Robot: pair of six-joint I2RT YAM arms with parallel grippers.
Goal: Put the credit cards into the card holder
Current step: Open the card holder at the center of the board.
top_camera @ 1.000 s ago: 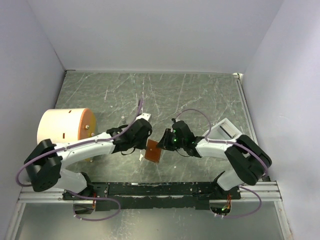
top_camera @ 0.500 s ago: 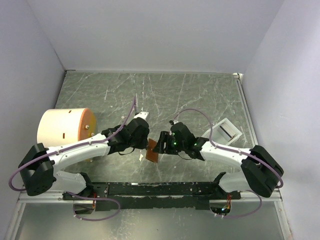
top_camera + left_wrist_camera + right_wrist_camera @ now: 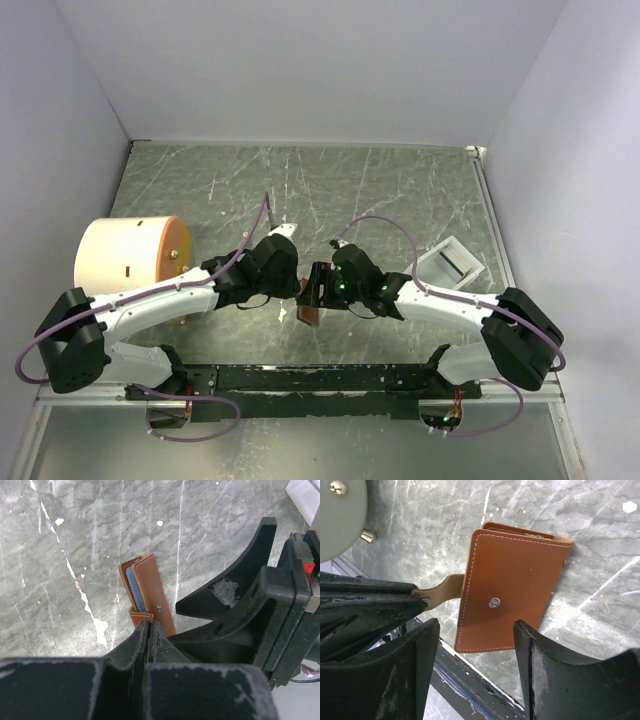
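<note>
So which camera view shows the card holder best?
The right wrist view: the card holder appears large there, with its outer face and snap button clear. The left wrist view shows it edge-on, with blue lining. The top external view shows only a brown sliver, mostly hidden.

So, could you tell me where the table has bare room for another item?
The table is bare along the back wall. Crowded: the centre, where the left end effector and right end effector meet at the wallet; the left edge by the cylinder; the right by the tray.
</note>
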